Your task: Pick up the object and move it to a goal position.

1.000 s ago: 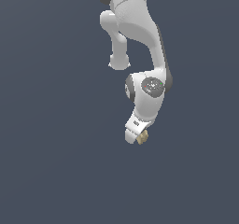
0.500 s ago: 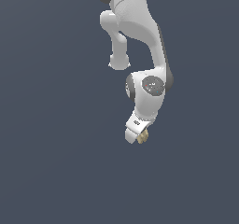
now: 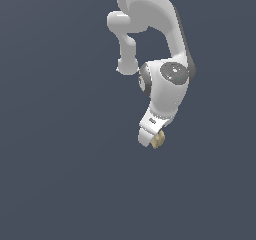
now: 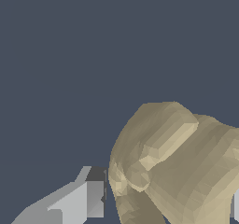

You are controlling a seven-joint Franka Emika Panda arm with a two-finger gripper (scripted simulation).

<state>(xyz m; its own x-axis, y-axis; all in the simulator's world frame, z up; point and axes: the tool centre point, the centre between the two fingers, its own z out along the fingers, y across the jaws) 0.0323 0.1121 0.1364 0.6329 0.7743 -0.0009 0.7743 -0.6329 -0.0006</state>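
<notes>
Tan object (image 4: 177, 167) sits gripped in the pincer (image 3: 152, 140), hanging at six o'clock under the arm, shifted up and right this past second: likely still moving to goal.

arm (image 3: 165, 84): shifted up and right | tool (image 3: 150, 136): moved with it | object (image 3: 158, 140): unmoved in grasp

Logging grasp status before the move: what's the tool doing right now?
Tool: closed on the tan chunk, which sits between its fingers.
</notes>
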